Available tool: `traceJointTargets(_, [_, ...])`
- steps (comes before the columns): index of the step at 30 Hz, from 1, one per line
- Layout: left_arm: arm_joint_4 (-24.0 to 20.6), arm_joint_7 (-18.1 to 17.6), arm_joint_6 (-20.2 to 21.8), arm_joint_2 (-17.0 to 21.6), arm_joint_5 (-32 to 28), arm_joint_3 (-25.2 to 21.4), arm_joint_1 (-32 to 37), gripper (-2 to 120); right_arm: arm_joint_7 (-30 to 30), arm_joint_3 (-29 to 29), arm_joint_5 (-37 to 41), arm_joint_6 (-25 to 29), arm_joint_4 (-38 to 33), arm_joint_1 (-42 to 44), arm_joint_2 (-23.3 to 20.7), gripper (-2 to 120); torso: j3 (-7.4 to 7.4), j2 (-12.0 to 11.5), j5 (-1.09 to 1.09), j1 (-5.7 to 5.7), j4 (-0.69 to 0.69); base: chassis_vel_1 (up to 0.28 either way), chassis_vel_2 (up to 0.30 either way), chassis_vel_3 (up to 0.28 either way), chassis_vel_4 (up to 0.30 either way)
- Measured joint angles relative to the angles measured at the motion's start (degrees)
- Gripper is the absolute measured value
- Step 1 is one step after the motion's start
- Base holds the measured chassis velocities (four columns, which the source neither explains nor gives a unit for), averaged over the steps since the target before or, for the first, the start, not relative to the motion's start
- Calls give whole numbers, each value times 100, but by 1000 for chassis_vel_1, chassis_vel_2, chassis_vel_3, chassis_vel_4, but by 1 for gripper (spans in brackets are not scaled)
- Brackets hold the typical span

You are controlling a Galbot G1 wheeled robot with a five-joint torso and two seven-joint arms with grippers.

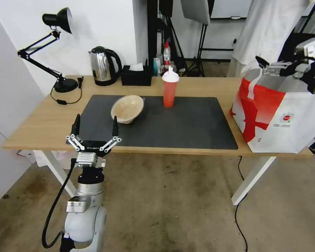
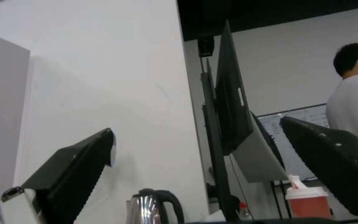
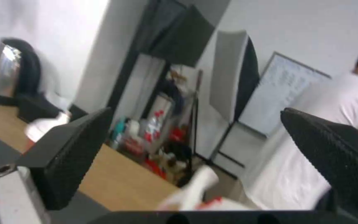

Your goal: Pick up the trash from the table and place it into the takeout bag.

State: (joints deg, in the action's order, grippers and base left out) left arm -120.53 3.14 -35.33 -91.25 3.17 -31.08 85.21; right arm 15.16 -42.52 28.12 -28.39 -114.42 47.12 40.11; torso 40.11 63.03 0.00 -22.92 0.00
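Note:
On the table [image 1: 42, 129] lies a dark grey mat [image 1: 185, 126]. Two pieces of trash stand on it: a beige paper-pulp bowl [image 1: 127, 109], tilted, at the mat's back left, and a red cup with a white lid [image 1: 170, 89] at the back middle, seen also as the cup [image 2: 307, 202]. The white-and-red takeout bag [image 1: 280, 112] stands at the table's right end. My left gripper [image 1: 95, 122] is open and empty at the near edge, in front of the bowl; its fingers [image 2: 75, 168] stand wide apart. My right gripper [image 1: 269, 65] hovers open over the bag's mouth, fingers [image 3: 67, 155] spread, nothing held.
A steel kettle [image 1: 103, 66], a black tissue box [image 1: 136, 75] and a black desk lamp [image 1: 56, 45] line the table's back left. Light stands and bottles crowd the floor behind. A cable [image 1: 239, 210] runs on the floor by the right table leg.

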Motion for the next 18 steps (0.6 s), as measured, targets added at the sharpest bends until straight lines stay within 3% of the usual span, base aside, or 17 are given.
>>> traceJointTargets(11, [22, -1, 25, 0, 3, -6, -37, 100, -70, 47, 470, 304, -1044, 80, 25, 100, 0, 0, -1, 0, 0, 0, 0, 0, 0])
traceJointTargets(18, [34, -2, 30, -1, 6, -3, -38, 100, -531, 260, 564, 1198, -1457, 956, 476, 100, 0, 0, 0, 0, 1, 0, 0, 0, 0])
